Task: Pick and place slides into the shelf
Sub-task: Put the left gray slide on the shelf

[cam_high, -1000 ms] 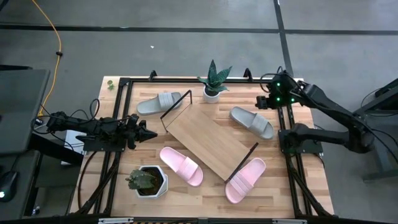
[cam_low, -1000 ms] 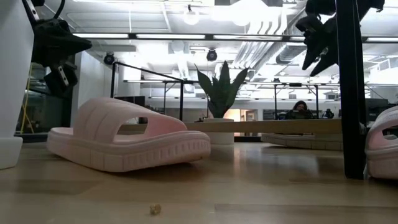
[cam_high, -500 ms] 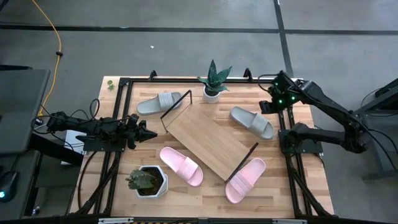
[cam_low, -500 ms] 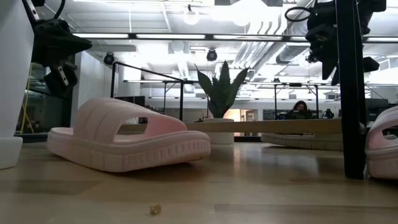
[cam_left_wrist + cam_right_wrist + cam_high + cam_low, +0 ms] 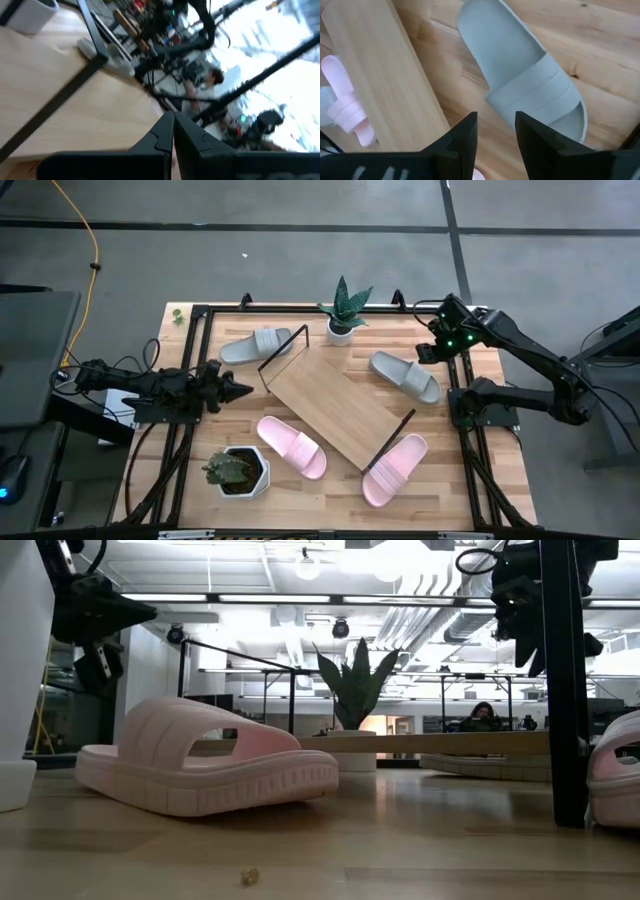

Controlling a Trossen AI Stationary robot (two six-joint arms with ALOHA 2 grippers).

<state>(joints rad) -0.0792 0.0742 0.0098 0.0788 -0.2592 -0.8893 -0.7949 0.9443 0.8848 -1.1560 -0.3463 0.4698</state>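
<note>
The shelf point(image 5: 335, 405) lies slantwise at the table's middle, with black wire frames at its two ends. One grey slide point(image 5: 257, 345) lies sole down at the far left. The other grey slide point(image 5: 405, 375) lies to the right of the shelf and shows large in the right wrist view point(image 5: 530, 85). Two pink slides point(image 5: 291, 446) point(image 5: 394, 469) lie near the front; one fills the low view point(image 5: 200, 765). My right gripper point(image 5: 495, 130) is open and empty, above the right grey slide's far end point(image 5: 437, 345). My left gripper point(image 5: 235, 390) is shut and empty at the table's left edge.
A spiky plant in a white pot point(image 5: 343, 315) stands at the far edge, between the two grey slides. A succulent in a white hexagonal pot point(image 5: 235, 472) stands at the front left beside a pink slide. A black frame point(image 5: 200, 315) runs around the tabletop.
My right gripper has turned and tipped downward over the right grey slide and shifted a little toward the table's right edge. My left gripper has edged slightly toward the shelf. The slides and the shelf have not moved.
</note>
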